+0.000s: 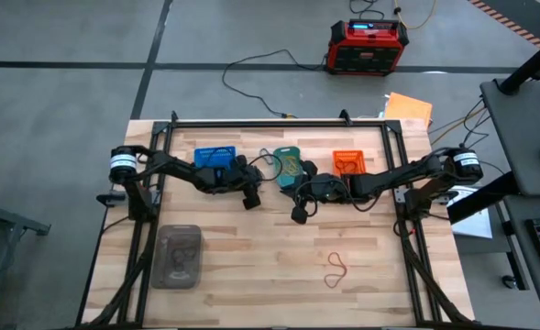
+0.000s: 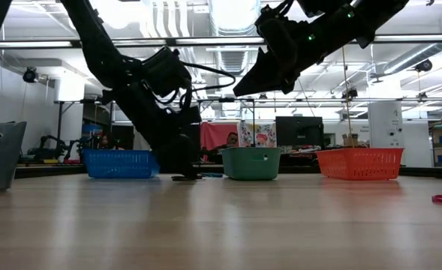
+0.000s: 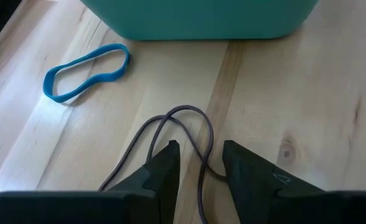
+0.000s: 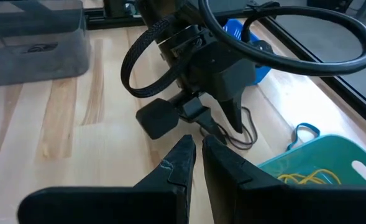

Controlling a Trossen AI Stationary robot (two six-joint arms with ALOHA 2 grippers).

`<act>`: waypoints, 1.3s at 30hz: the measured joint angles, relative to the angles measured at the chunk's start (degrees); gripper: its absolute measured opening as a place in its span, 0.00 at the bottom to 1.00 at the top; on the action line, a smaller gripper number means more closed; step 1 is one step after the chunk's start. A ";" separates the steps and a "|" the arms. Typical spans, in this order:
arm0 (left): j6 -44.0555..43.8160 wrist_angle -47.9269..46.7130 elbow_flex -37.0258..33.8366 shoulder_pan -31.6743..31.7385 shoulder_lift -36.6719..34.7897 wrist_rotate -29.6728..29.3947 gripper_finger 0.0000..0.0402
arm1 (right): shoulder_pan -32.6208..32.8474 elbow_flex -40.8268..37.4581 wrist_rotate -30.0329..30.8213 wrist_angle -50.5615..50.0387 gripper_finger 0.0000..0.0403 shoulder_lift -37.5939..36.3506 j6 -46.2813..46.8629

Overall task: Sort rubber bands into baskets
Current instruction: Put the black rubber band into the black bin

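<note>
Blue band (image 3: pixel 86 73) beside teal basket (image 3: pixel 198 18).

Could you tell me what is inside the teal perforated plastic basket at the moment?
In the right wrist view, the teal perforated plastic basket holds a tangle of thin yellowish rubber bands. Only one corner shows; the rest of its inside is out of frame.
</note>
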 joint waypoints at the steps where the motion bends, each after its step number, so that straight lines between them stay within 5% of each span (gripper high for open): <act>1: 0.21 0.00 0.00 0.04 0.00 0.02 0.27 | 0.00 0.00 0.00 -0.01 0.07 0.00 0.00; 14: -0.15 0.36 0.00 0.11 0.76 1.79 0.02 | 0.00 0.00 0.00 -0.03 0.07 0.07 0.11; 39: 0.48 -4.93 -0.20 -7.53 -11.47 1.06 0.00 | 0.11 0.00 -0.17 -0.05 0.07 0.07 0.11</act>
